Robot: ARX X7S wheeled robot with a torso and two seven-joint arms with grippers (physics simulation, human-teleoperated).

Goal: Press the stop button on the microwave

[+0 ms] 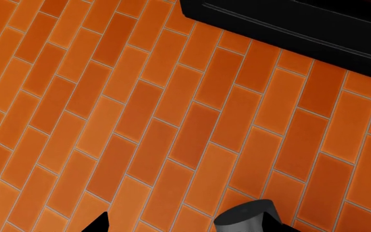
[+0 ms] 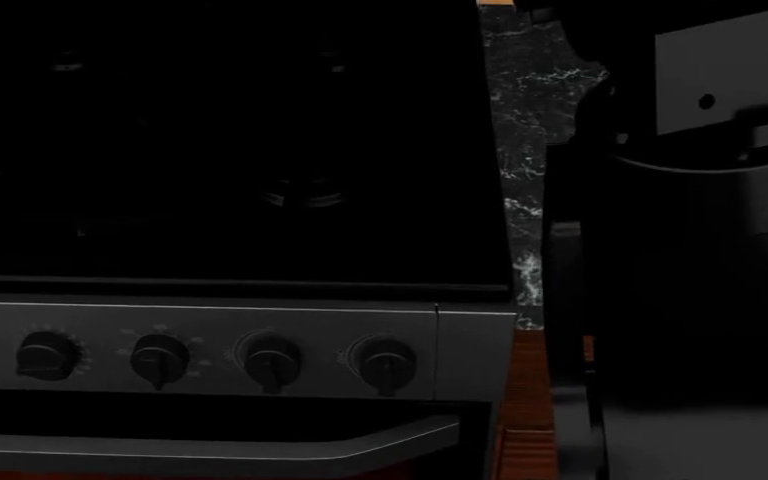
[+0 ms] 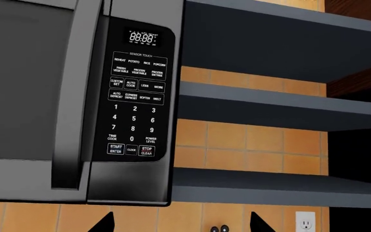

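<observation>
The right gripper (image 3: 182, 222) had its fingers (image 3: 105, 223) spread wide, holding nothing, short of the microwave (image 3: 76, 101). The stop button (image 3: 147, 151) sat low on the keypad (image 3: 135, 104). The left fingers (image 1: 98, 223) were barely visible; their spread could not be told.

Orange rectangular floor tiles with pale grout (image 1: 172, 130) fill the frame. A glossy black appliance edge (image 1: 301, 24) crosses one corner.

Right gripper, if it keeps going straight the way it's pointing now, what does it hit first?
Probably the orange tiled wall just beside the silver microwave's black keypad panel, not the STOP/CLEAR button; depth is unclear.
</observation>
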